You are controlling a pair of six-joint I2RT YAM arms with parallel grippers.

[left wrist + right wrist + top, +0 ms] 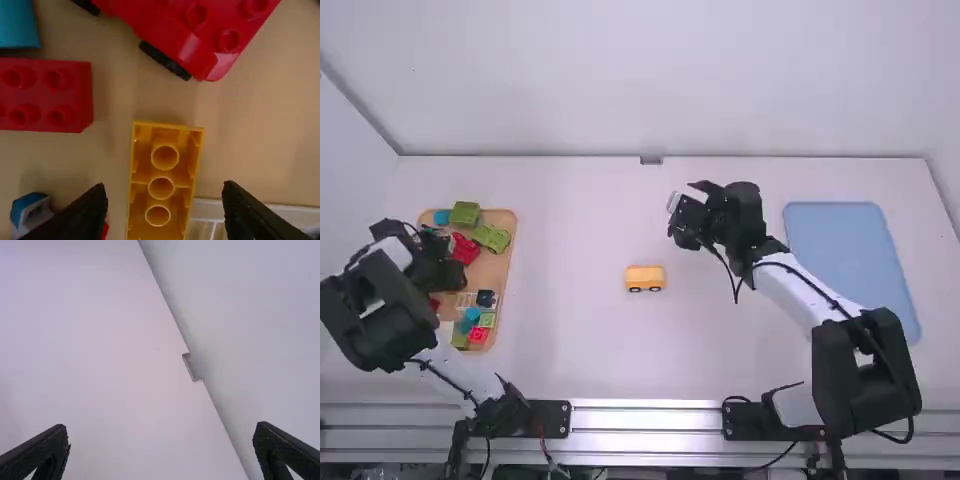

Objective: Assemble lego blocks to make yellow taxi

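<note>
Yellow car (645, 273), centre of the tabletop (580, 340), upright on dark wheels. Well to its left, a wooden tray (497, 275) bears mixed blocks; within it a yellow block (161, 187), hollow side up, lies between a red block (47, 95) and a red car (200, 37), apart from both. Left pincer (445, 275), over the tray: released, tips parted. Right pincer (682, 228), beyond the yellow car: likewise released. Far right: blue mat (850, 260).

One yellow car (645, 274), one hollow yellow block (162, 172) — one wooden tray (496, 272), one blue mat (842, 245) — two arms (805, 297)
</note>
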